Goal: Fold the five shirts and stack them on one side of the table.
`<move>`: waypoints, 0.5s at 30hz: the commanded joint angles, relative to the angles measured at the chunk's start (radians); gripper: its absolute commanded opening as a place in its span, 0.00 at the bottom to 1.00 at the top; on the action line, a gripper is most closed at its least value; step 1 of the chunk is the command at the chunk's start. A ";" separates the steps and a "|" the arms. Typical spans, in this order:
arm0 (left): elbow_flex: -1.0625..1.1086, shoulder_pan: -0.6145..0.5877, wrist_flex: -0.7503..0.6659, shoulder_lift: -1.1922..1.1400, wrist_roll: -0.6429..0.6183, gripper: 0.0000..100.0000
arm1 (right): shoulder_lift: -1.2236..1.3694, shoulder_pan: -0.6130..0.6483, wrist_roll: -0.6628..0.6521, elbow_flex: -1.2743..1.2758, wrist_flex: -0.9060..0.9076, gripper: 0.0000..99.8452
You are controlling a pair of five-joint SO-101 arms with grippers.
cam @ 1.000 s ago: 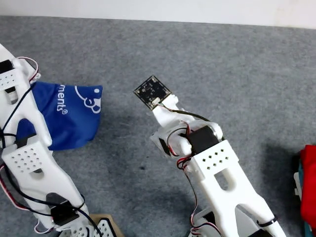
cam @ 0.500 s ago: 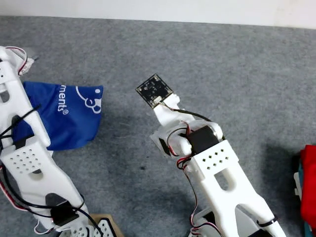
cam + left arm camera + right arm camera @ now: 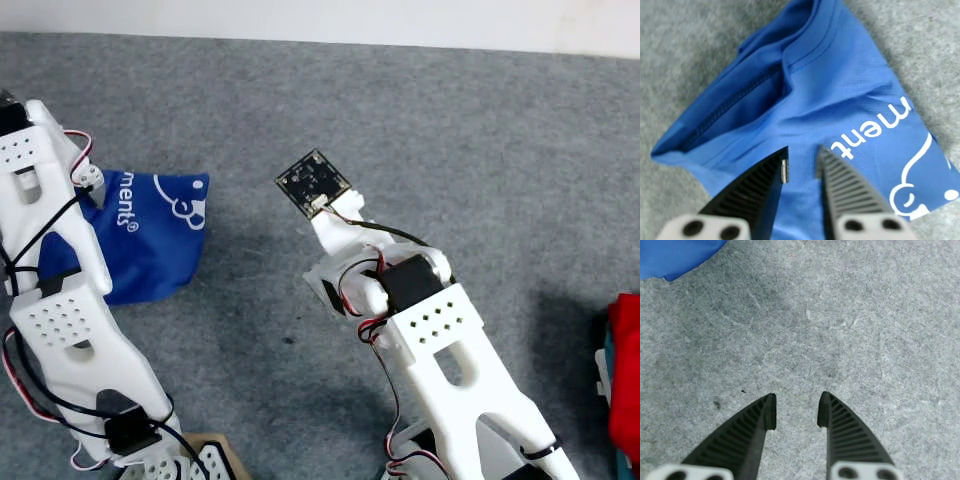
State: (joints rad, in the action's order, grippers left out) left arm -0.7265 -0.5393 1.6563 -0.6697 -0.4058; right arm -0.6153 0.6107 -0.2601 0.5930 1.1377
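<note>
"Where was your left gripper (image 3: pixel 801 165)?"
"Just above the blue shirt (image 3: pixel 840 100), fingers slightly apart, holding nothing. The shirt lay folded on the table (image 3: pixel 450 120) by my left arm. It looked light, soft and limp, so I judged a pinch at a doubled edge best."
"The right gripper (image 3: pixel 796 412)?"
"Parted over bare table, well apart."

A folded blue shirt (image 3: pixel 150 235) with white print lies flat at left of the high view; a red shirt (image 3: pixel 626 370) shows at the right edge.
</note>
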 commanded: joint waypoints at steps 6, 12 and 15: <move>0.170 -0.093 -0.155 0.005 0.023 0.07 | -0.024 0.013 0.011 -0.010 -0.018 0.15; 0.193 -0.177 -0.172 0.016 0.023 0.07 | -0.022 0.019 0.012 -0.012 -0.024 0.15; 0.140 -0.209 -0.143 0.016 0.034 0.07 | -0.019 0.041 0.044 -0.005 -0.065 0.15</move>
State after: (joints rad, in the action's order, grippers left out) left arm -0.5301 -0.7173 1.4937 -0.6697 -0.3905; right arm -0.6153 0.6276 -0.2555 0.5930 1.1116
